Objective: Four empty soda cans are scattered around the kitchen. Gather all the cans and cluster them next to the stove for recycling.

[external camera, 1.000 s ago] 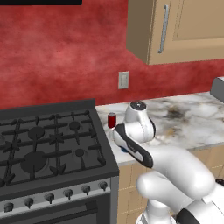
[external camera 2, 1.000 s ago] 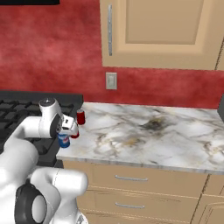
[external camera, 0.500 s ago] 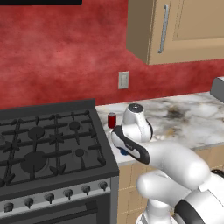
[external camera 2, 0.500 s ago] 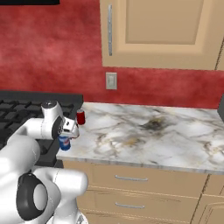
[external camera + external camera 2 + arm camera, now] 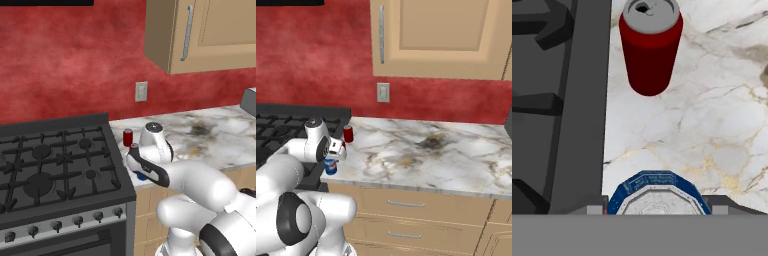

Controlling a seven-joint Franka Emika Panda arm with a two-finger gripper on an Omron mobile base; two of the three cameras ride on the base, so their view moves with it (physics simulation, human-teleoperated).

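A blue soda can [image 5: 330, 167] with a white band stands upright at the counter's front corner, right beside the stove [image 5: 281, 131]. My gripper [image 5: 331, 158] comes down on it from above and is shut on it. In the hand view the blue can's silver top [image 5: 657, 198] sits between my fingertips [image 5: 588, 207]. A red soda can [image 5: 651, 47] stands upright a little farther back along the stove's black edge [image 5: 582, 100], a short way from the blue one. That red can [image 5: 128, 136] and a sliver of the blue can [image 5: 141, 176] also appear beside the stove [image 5: 50, 170].
The marble counter [image 5: 431, 155] runs right from the stove, with drawers under it. A wall outlet [image 5: 383, 92] sits on the red backsplash and a wooden wall cabinet [image 5: 441, 35] hangs above. A grey appliance corner [image 5: 248, 101] pokes in at the far right.
My hand has sunk slightly with the blue can, bringing it lower toward the counter beside the stove. The red can has not moved.
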